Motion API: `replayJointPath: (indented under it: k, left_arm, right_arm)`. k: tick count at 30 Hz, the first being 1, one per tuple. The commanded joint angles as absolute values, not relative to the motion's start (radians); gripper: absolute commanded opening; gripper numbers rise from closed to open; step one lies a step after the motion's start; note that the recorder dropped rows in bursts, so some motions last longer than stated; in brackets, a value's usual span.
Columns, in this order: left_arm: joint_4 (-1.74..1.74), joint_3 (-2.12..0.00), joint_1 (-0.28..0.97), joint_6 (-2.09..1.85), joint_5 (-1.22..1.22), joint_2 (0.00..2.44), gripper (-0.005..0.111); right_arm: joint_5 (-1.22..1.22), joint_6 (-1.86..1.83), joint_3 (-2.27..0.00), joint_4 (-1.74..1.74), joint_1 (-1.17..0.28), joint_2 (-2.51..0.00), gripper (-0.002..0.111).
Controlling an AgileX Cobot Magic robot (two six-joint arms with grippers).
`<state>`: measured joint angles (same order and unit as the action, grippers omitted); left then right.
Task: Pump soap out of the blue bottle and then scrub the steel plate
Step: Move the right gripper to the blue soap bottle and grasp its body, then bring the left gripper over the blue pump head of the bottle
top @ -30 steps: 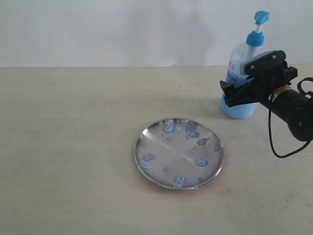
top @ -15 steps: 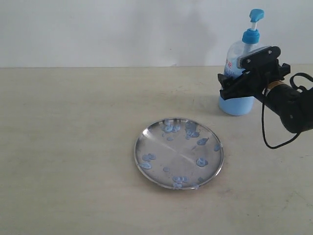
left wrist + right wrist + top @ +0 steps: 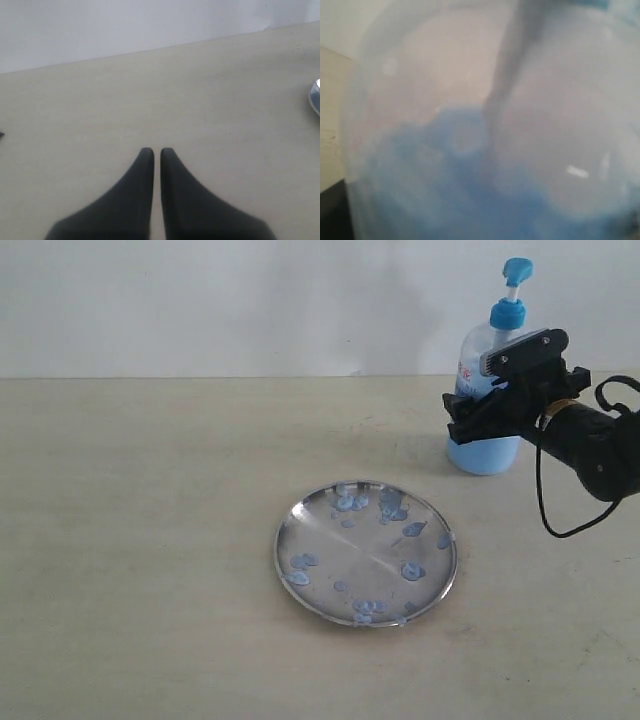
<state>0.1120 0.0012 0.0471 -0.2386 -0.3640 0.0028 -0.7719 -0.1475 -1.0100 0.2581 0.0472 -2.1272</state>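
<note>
The blue bottle [image 3: 483, 448] stands at the back right of the table, its bright blue pump head [image 3: 517, 269] up and light blue soap filling its lower half. My right gripper [image 3: 482, 392] is shut around the bottle's body. In the right wrist view the bottle [image 3: 470, 165] fills the frame and hides most of the fingers. The steel plate [image 3: 365, 552] lies flat in the middle, dotted with pale blue soap blobs [image 3: 412, 570]. My left gripper [image 3: 156, 151] is shut over bare table, holding nothing. A sliver of the plate's rim [image 3: 315, 97] shows in the left wrist view.
The beige table [image 3: 140, 540] runs back to a white wall [image 3: 250, 300]. A black cable [image 3: 548, 510] loops down from the right arm [image 3: 595, 445], beside the bottle. The left arm does not show in the exterior view.
My right gripper has carried the bottle a little left and toward the back wall. The bottle stands straighter now. The plate has not moved.
</note>
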Motion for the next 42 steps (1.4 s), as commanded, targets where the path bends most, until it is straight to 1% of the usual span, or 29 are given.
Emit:
replayJointPath:
  k: [1, 12, 17, 22, 24, 25, 26, 30, 34, 37, 39, 42]
  left_arm:
    - [0.109, 0.0, 0.052, -0.233, -0.355, 0.0, 0.004]
    - [0.109, 0.0, 0.052, -0.233, -0.355, 0.0, 0.004]
    - [0.107, 0.0, 0.052, -0.237, -0.355, 0.0, 0.004]
    - [0.057, 0.0, 0.052, -0.328, -0.346, 0.0, 0.004]
    - [0.173, 0.0, 0.052, -0.279, -0.266, 0.0, 0.004]
    - [0.373, 0.0, 0.052, -0.159, -0.204, 0.0, 0.004]
    - [0.519, 0.0, 0.052, -0.091, -0.19, 0.0, 0.004]
    - [0.782, 0.0, 0.052, -0.082, -0.186, 0.0, 0.004]
    - [0.788, 0.0, 0.052, -0.092, -0.1, 0.0, 0.004]
    - [0.788, -0.032, 0.052, -0.119, -0.113, 0.009, 0.004]
    - [0.784, -0.068, 0.052, -0.175, -0.119, 0.089, 0.004]
    - [0.789, -0.168, 0.052, -0.274, -0.181, 0.293, 0.004]
  right_arm:
    - [-0.675, -0.166, -0.933, 0.404, 0.049, -2.067, 0.0]
    - [-0.718, -0.129, -0.837, 0.502, 0.049, -2.041, 0.0]
    - [-0.754, -0.02, -0.828, 0.525, 0.049, -2.041, 0.0]
    - [-0.751, 0.0, -0.828, 0.527, 0.049, -2.041, 0.0]
    - [-0.751, 0.0, -0.828, 0.529, 0.049, -2.041, 0.0]
    - [-0.751, 0.0, -0.828, 0.537, 0.049, -2.041, 0.0]
    - [-0.749, 0.0, -0.828, 0.559, 0.049, -2.041, 0.0]
    - [-0.733, -0.064, -0.828, 0.602, 0.049, -2.041, 0.0]
    - [-0.704, -0.132, -0.828, 0.64, 0.049, -2.041, 0.0]
    - [-0.699, -0.172, -0.828, 0.64, 0.049, -2.041, 0.0]
    - [-0.699, -0.187, -0.828, 0.64, 0.049, -2.041, 0.0]
    - [-0.697, -0.191, -0.828, 0.64, 0.049, -2.041, 0.0]
